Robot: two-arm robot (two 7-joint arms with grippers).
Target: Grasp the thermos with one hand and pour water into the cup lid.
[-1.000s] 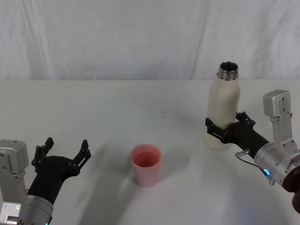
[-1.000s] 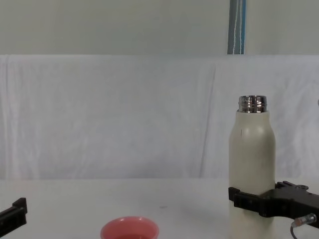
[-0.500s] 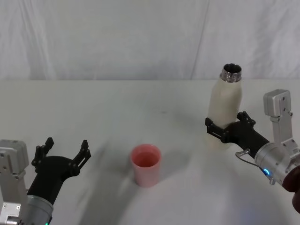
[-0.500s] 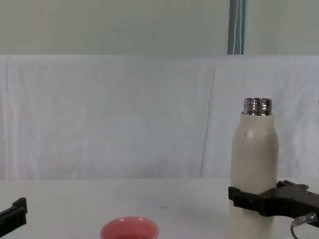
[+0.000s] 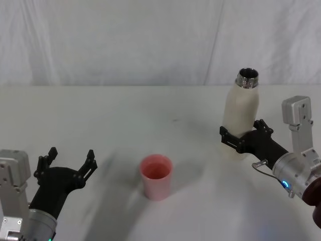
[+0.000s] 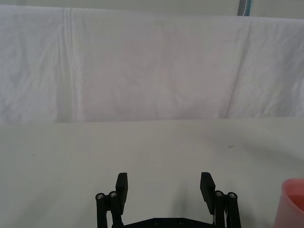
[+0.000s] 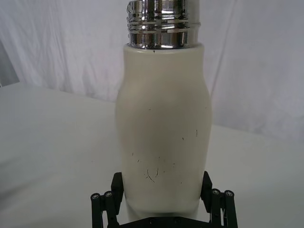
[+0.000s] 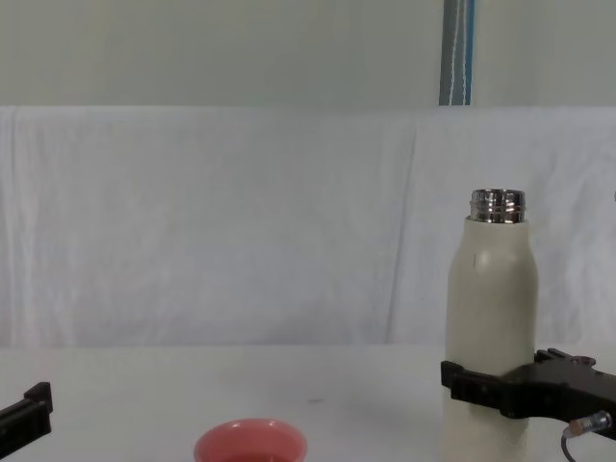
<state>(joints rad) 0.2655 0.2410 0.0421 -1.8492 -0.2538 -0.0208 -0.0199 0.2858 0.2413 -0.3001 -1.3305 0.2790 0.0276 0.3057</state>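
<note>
The thermos (image 5: 242, 113) is a tall cream-white bottle with an open steel neck, standing upright at the right of the table (image 5: 100, 115). My right gripper (image 5: 242, 135) is open around its lower body, one black finger on each side. The right wrist view shows this close up, with the thermos (image 7: 161, 133) between the right gripper (image 7: 162, 186) fingers. The chest view has the thermos (image 8: 491, 318) and right gripper (image 8: 493, 387) at the right. The pink cup lid (image 5: 156, 175) stands mid-table, left of the thermos. My left gripper (image 5: 70, 159) rests open at the near left.
A white cloth hangs as a backdrop (image 5: 150, 40) behind the table. In the left wrist view the left gripper (image 6: 164, 184) holds nothing, and the cup lid (image 6: 294, 202) shows at the frame's edge.
Within the last second the thermos shifted slightly to the right between the right fingers, then stayed put. The left arm and cup lid have not moved.
</note>
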